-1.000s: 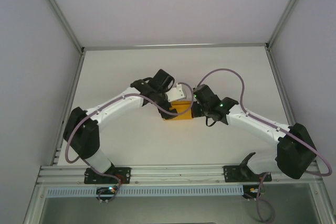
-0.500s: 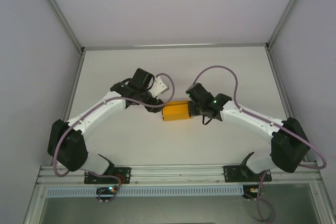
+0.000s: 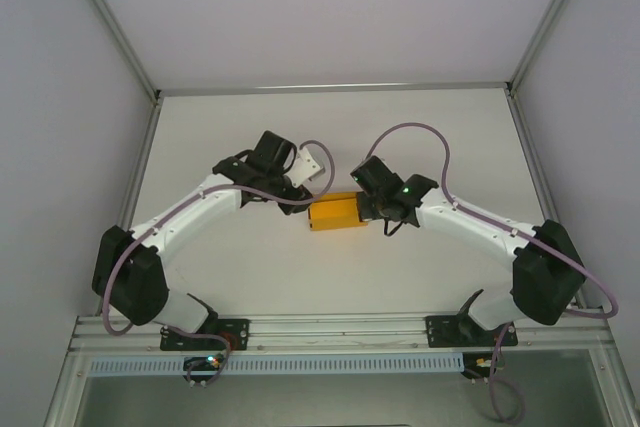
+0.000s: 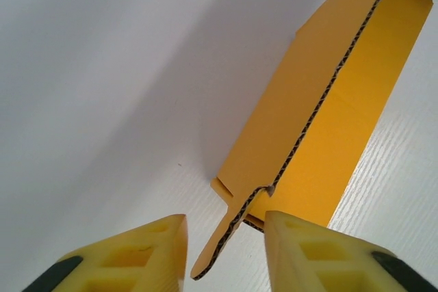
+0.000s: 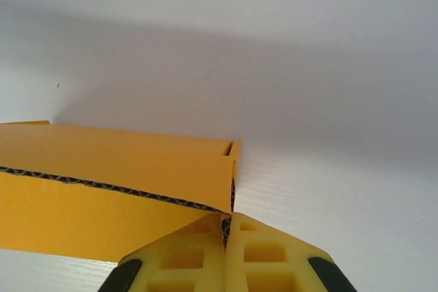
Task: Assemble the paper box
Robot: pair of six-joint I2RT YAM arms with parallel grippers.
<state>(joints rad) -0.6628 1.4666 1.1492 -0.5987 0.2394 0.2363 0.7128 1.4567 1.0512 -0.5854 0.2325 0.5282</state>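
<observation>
1. white matte table with pale walls on three sides; a ribbed aluminium rail runs along the near edge at 6 o'clock in the top view.
2. the bright orange-yellow corrugated card paper box lies near the middle of the table, its long side running from 9 o'clock to 3 o'clock, between the two arms.
3. the left gripper sits at the 10 o'clock corner of the paper box, with its white and black arm reaching in from 8 o'clock.
4. in the left wrist view the paper box stretches from 6 o'clock up to 1 o'clock, with a raw fluted edge showing along its length.
5. a narrow card tab sticks out of its near end into the gap of the left gripper.
6. the yellow fingers stand apart on either side of that tab, unclenched; whether the 3 o'clock finger touches the card, i cannot tell.
7. the right gripper meets the 3 o'clock end of the paper box.
8. in the right wrist view the right gripper is clenched, its two yellow fingers pressed together and pinching the corner edge of the paper box, which extends toward 9 o'clock.
9. a purple cable loops above the right arm at 12 o'clock.
</observation>
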